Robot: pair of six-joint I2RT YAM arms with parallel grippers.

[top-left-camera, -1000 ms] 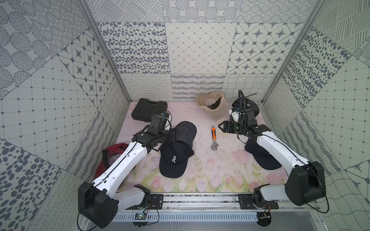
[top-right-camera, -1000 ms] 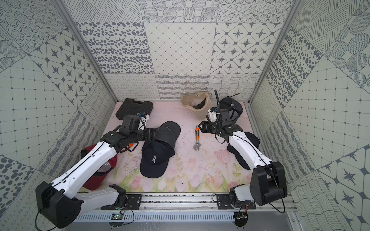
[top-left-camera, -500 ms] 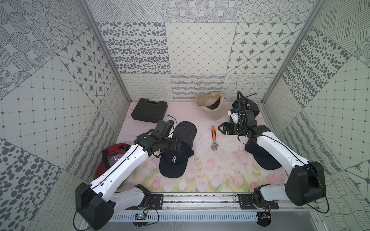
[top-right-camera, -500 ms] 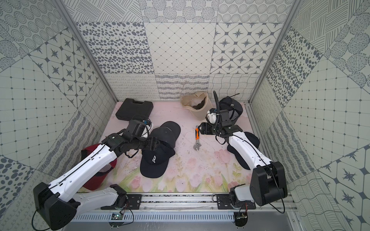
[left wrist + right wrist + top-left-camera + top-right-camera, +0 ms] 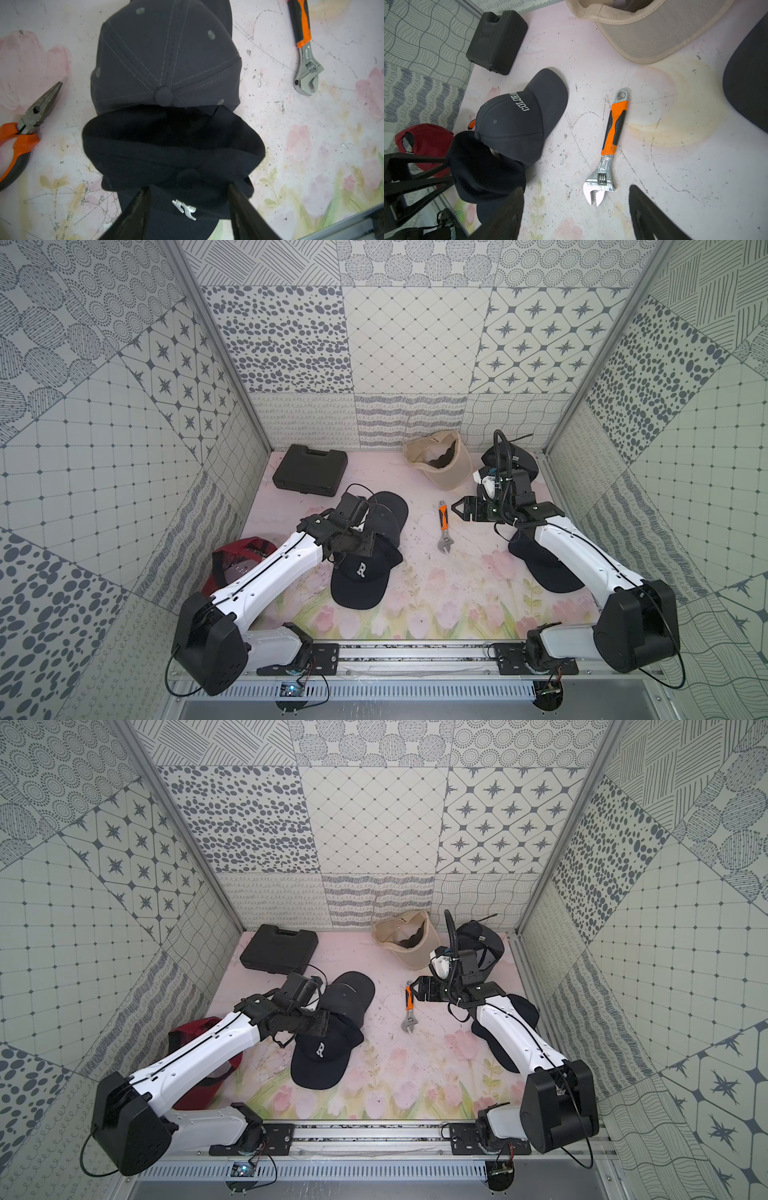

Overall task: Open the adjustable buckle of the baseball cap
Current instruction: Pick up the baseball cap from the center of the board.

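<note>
The black baseball cap with a white R lies brim toward the front, its back against a grey cap. My left gripper comes down on its crown. In the left wrist view the fingers straddle the crown, with its top button and bunched cloth between them. From the right wrist view the cap's back stands raised at those fingertips. The buckle is hidden. My right gripper hangs open over the mat, nothing in it.
An orange-handled wrench lies below the right gripper. Pliers lie beside the caps. A black case, a beige cap, a red cap and dark caps ring the mat.
My left arm has come down onto the black cap's crown, and its jaws have narrowed on the cloth. The right arm has hardly moved.
</note>
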